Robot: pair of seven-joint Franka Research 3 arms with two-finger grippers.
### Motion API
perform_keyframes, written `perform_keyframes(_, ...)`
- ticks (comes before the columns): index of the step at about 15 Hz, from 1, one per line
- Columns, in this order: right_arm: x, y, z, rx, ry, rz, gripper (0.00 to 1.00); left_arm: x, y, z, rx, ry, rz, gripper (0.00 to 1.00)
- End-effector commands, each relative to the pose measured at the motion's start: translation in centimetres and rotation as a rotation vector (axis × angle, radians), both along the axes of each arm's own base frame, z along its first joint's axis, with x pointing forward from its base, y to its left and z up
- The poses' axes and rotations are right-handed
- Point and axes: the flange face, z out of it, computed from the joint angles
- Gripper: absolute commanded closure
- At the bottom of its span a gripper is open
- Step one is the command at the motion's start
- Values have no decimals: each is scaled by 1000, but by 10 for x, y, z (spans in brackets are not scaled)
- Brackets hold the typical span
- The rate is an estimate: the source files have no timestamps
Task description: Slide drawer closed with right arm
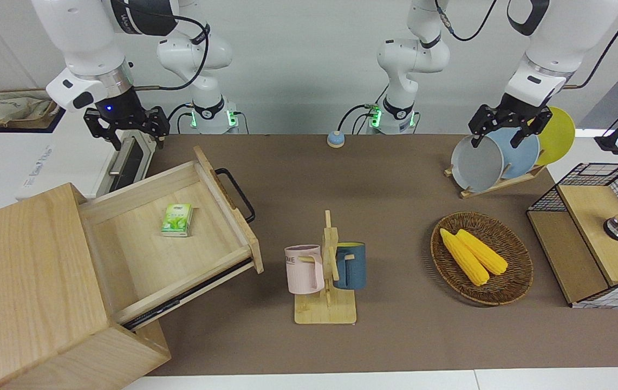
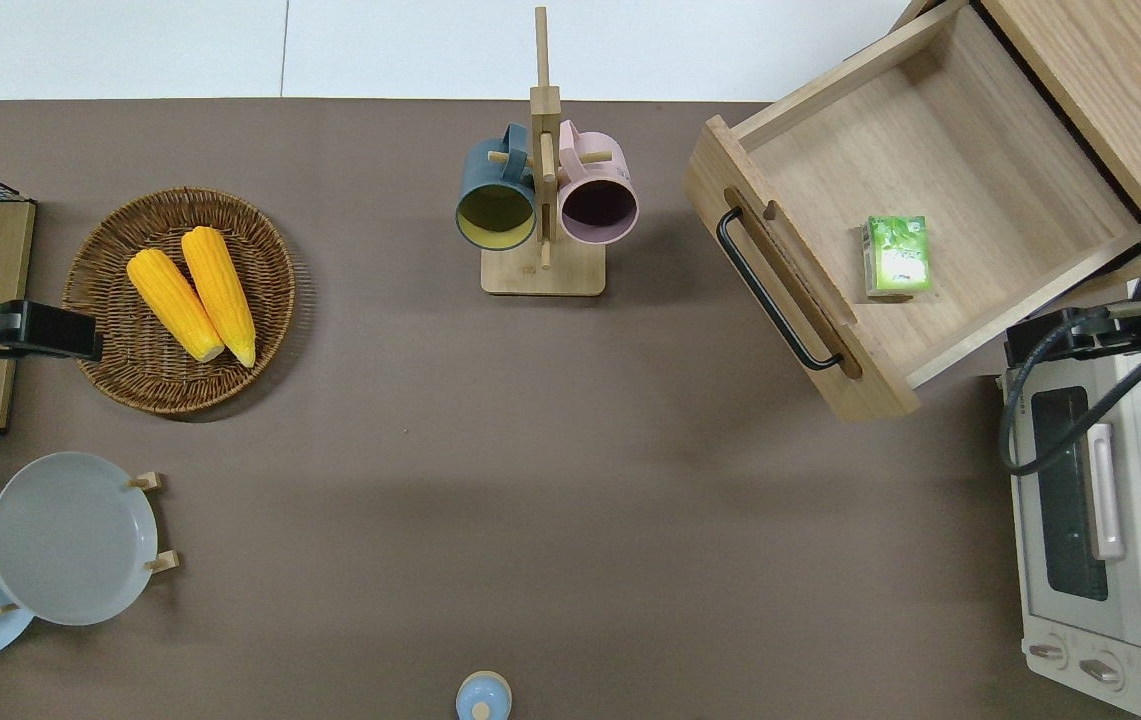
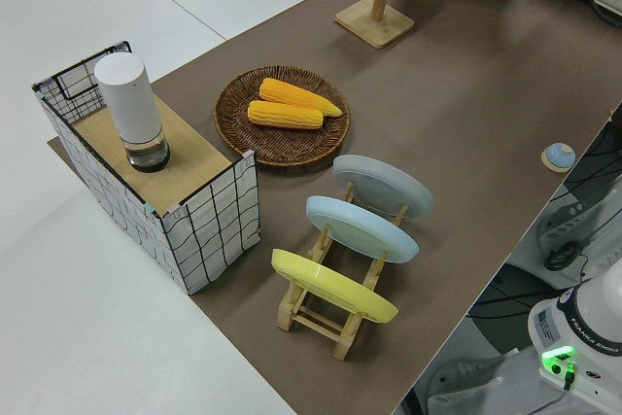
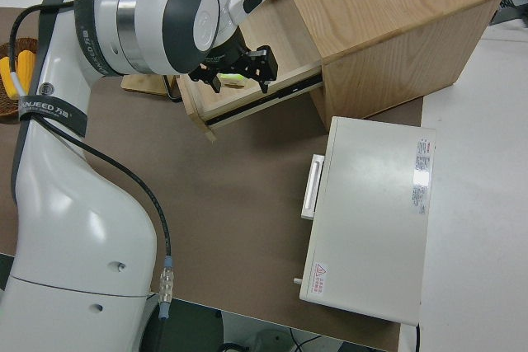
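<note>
Notably, little writing was legible: the pink mug (image 1: pixel 304 269) on the wooden mug stand (image 1: pixel 326 303) bore dark letters reading "ME" at its rim, the white oven (image 2: pixel 1110 540) carried a small red warning label at its corner with text too small to read, and its top showed grey lettering that could not be made out. The green packet (image 2: pixel 896 256) lying inside the drawer (image 2: pixel 940 200) had printing that was not readable.

The drawer stood pulled well out of the pale wooden cabinet (image 1: pixel 32 292) at the right arm's end of the table. Its travel axis ran diagonally, from the cabinet toward the table's middle and somewhat toward the robots; its front panel, with the black loop handle (image 2: pixel 775 290), faced the mug stand and the open brown mat (image 2: pixel 530 450). The long axis of the front panel lay crosswise to that travel line. The packet rested on the drawer floor near the front panel.

The right gripper (image 1: pixel 124 123), blue light showing on its wrist, hung in the air over the oven's end nearest the drawer, apart from the drawer, fingers spread and holding nothing. The left gripper (image 1: pixel 508 120) was parked, fingers likewise spread and empty
</note>
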Motion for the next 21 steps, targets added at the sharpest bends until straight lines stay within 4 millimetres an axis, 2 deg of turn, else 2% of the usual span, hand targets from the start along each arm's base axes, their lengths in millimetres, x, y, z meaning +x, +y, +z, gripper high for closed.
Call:
perform_keyframes(1, 2, 0, 2, -8, 12, 25, 547, 4, 0, 3, 17, -8, -6, 2)
perform_keyframes(3, 2, 2, 2, -8, 12, 30, 915, 4, 0, 3, 18, -8, -6, 2)
perform_keyframes(4, 2, 4, 2, -8, 12, 33, 999, 4, 0, 3, 17, -8, -6, 2)
perform_keyframes(14, -5, 4, 11, -16, 40, 29, 1000, 4, 0, 3, 17, -8, -6, 2)
perform_keyframes(16, -10, 10, 29, -8, 35, 27, 1000, 4, 0, 3, 18, -8, -6, 2)
perform_keyframes(21, -15, 35, 43, 72, 27, -31, 1000, 4, 0, 3, 17, -8, -6, 5)
